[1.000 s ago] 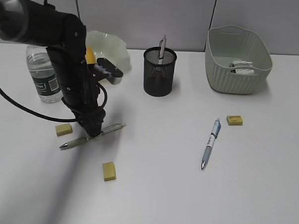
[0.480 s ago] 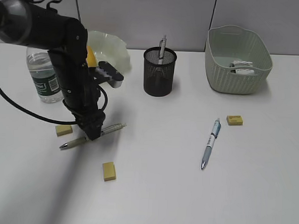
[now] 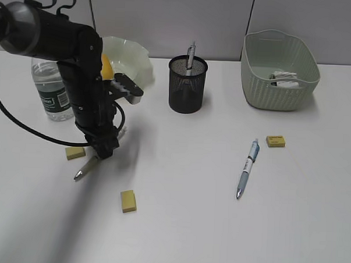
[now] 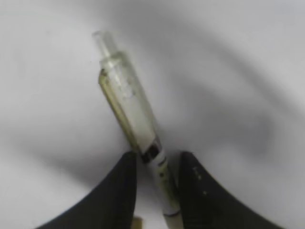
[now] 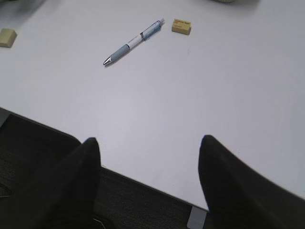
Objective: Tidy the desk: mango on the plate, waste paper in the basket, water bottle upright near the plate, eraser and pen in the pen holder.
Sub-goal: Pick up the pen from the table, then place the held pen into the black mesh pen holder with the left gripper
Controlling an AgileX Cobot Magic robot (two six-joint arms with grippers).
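The white tabletop (image 3: 218, 226) carries the basket (image 3: 279, 71) at its far right corner. Toward the left edge, the left gripper (image 3: 105, 150) is closing on a clear pen (image 4: 133, 114) between its fingers; the right gripper (image 5: 147, 157) hangs released over the near edge.
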